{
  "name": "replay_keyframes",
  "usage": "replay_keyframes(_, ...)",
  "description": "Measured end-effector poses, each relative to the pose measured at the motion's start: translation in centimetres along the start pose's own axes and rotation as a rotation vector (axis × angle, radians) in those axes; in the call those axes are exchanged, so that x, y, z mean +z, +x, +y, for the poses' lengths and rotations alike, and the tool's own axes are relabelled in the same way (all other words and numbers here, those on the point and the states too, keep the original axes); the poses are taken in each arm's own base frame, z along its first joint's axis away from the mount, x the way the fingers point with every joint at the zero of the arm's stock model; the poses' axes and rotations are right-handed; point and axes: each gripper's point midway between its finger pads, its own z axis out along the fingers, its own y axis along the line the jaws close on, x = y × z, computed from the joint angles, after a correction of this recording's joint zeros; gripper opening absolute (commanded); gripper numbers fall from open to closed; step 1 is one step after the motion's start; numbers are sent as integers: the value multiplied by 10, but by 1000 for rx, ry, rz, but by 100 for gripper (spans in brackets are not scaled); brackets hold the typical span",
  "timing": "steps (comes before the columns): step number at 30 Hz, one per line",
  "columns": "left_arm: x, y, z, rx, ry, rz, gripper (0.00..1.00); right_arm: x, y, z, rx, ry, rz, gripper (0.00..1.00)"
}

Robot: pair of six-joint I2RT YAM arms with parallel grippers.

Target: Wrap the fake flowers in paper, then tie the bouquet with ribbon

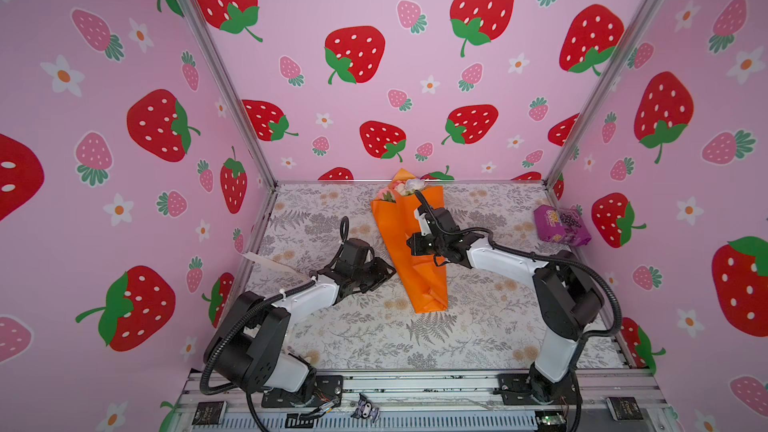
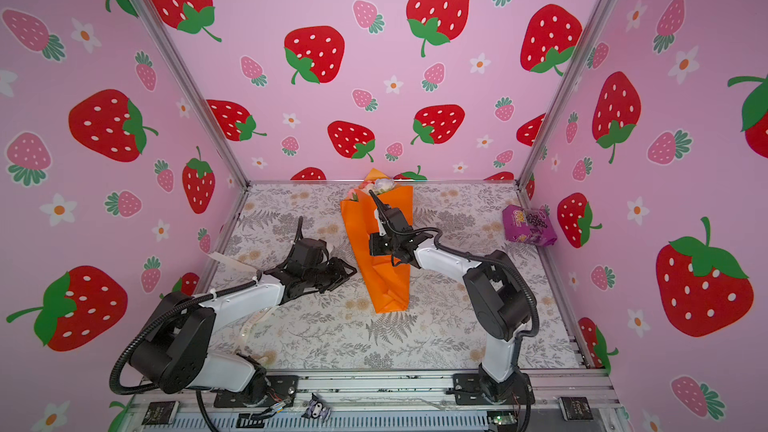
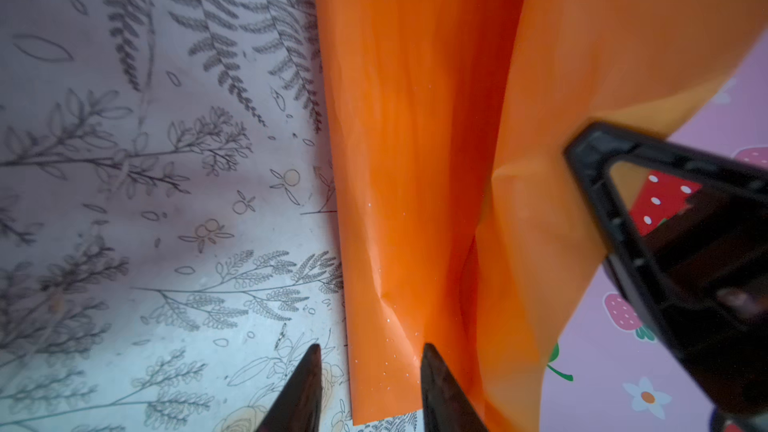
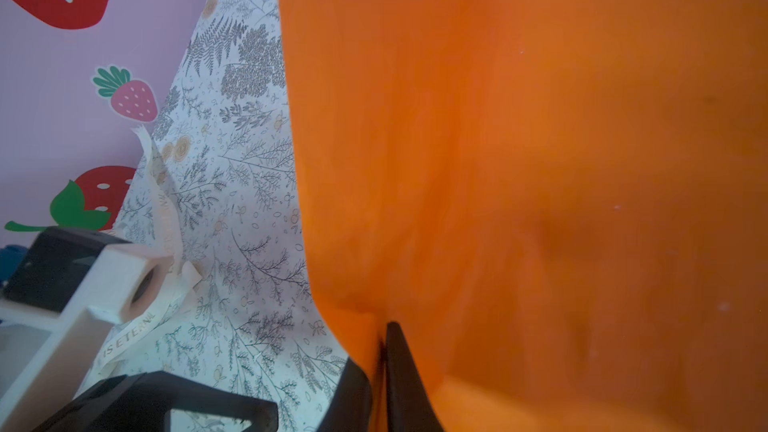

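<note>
Ribbon, cream fabric with printed lettering (image 2: 248,323), trails along the left edge of the grey floral-printed table mat (image 1: 353,334), partly under my left arm. My left claw (image 3: 372,367) lies low over the mat, released. Its two black tips stand apart and straddle the left edge of the orange paper without pinching it.

Next comes the bouquet of fake flowers (image 1: 395,238), a long cone of glossy orange wrapping paper lying in the middle of the mat in both top views. Its narrow folded end points toward my bases, and small pink and white blooms (image 1: 405,189) poke out at the far end by the back wall.

My right claw (image 4: 380,351) rests on the cone's right side, tips almost together and nipping a fold of the orange paper. Far right, well apart, a crinkled purple snack packet (image 1: 562,227) lies against the side wall.
</note>
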Motion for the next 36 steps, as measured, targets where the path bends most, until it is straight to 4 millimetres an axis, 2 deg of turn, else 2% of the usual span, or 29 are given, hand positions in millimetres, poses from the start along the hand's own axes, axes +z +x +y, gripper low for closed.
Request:
replay_keyframes(3, -5, -12, 5, -43, 21, -27, 62, 14, 17, 3, 3, -40, 58, 38)
replay_keyframes(6, -9, -23, 6, -74, 45, -51, 69, 20, 27, 5, 9, -69, 96, 45)
replay_keyframes(10, -9, -32, 2, -85, 83, -60, 73, 20, 28, 13, 1, -120, 94, 46)
replay_keyframes(18, 21, -50, -2, -126, 104, -13, 73, 21, 37, 11, 21, -161, 96, 46)
replay_keyframes(25, 40, -79, -4, -160, 121, -23, 60, 22, 40, 9, 48, -178, 89, 45)
replay_keyframes(29, 52, -92, 3, -189, 121, -23, 55, 19, 35, 12, 48, -193, 73, 45)
replay_keyframes(32, 58, -95, 9, -202, 116, -16, 42, 16, 30, 14, 52, -201, 63, 45)
replay_keyframes(35, 63, -98, 11, -217, 120, -9, 21, 9, 24, 16, 57, -208, 47, 46)
replay_keyframes(36, 64, -99, 11, -214, 125, -3, 18, 5, 23, 16, 58, -209, 42, 46)
